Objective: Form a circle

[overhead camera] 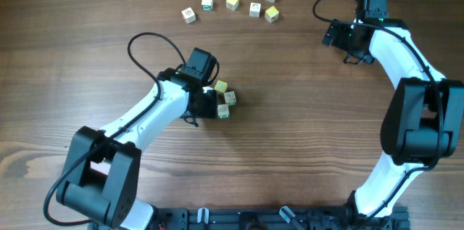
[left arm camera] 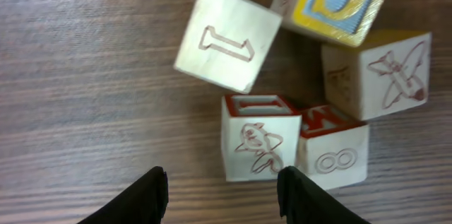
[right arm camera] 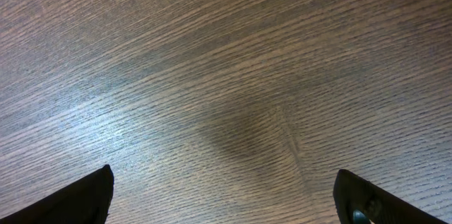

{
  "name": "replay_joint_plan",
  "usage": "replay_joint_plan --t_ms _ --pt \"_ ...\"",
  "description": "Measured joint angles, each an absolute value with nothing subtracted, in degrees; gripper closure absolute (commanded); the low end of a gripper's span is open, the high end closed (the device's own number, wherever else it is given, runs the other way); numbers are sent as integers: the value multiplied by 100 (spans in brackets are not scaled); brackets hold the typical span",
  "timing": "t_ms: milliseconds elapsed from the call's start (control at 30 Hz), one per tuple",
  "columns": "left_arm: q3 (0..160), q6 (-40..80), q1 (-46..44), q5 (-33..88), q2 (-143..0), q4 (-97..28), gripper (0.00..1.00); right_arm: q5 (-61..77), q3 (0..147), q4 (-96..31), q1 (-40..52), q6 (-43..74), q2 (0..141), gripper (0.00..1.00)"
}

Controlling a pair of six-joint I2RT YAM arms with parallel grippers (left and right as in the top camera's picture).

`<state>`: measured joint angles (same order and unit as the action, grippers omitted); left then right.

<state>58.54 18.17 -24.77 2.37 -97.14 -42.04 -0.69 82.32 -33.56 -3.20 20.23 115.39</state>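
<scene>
Overhead, a fixed camera looks straight down on the whole table [overhead camera: 304, 128]; the left wrist camera sits close over the cube cluster [overhead camera: 223, 100] both views share, the right over bare wood.

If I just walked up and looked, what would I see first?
First, the little bunch of letter cubes huddled near the middle of the wooden table, right at the tip of the left hand, whose fingers are apart and holding nothing. Next, a loose scatter of colourful cubes along the far edge. The right hand hangs wide open over bare wood on the right, far from any cube.
</scene>
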Motion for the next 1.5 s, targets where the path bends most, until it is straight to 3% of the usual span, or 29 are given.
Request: replay_joint_plan --t_ms 1500 --pt "5714 1815 -2729 -318 -9723 -4007 53 -69 8235 -3356 -320 2023 11539 0"
